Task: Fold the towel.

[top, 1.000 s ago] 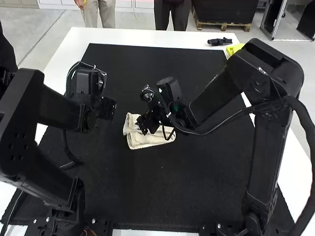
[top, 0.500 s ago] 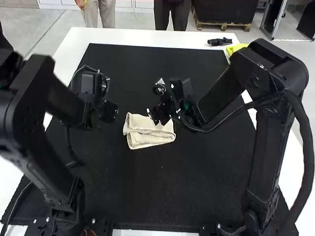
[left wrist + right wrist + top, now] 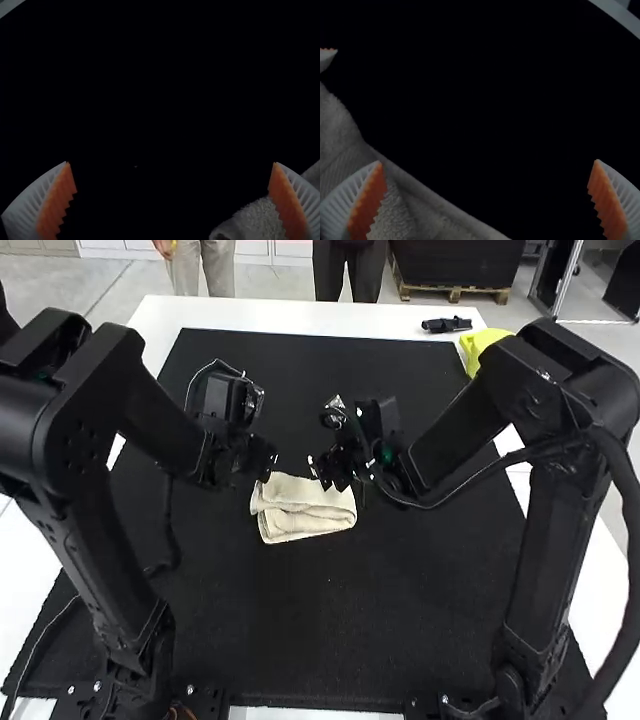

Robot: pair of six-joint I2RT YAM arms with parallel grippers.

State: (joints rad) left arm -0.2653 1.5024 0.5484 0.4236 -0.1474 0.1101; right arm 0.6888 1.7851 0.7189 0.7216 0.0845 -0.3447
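Clock positions are taken about the towel, twelve at the table's far side. The left gripper (image 3: 171, 163), at eleven o'clock, stands wide with nothing between its orange pads; one finger overlaps the cloth's edge as seen from its wrist, the other is over the mat (image 3: 300, 620). The right gripper (image 3: 488, 161), at one o'clock, is likewise wide and unloaded, one finger over cloth and one over mat. Whether any fingertip touches the fabric cannot be told. The towel (image 3: 305, 510) lies on the mat just on the near side of both grippers, folded into a small, uneven bundle, its layers parting toward nine o'clock. The step in hand is judged to be a two-sided grip on the far edge, for another fold or a straightening. Principal risk: the fingers may take up the top layer alone, since the layers sit loosely, and a pull would then open the existing fold. Second: an unequal bite at eleven and one o'clock would skew the bundle when drawn toward six. Third: the grippers stand near each other, so inward travel by either could bring them into contact. Fourth: ribbed pads closing against looped pile may snag and drag the cloth on release. Low, level fingers and matched closing are advised.
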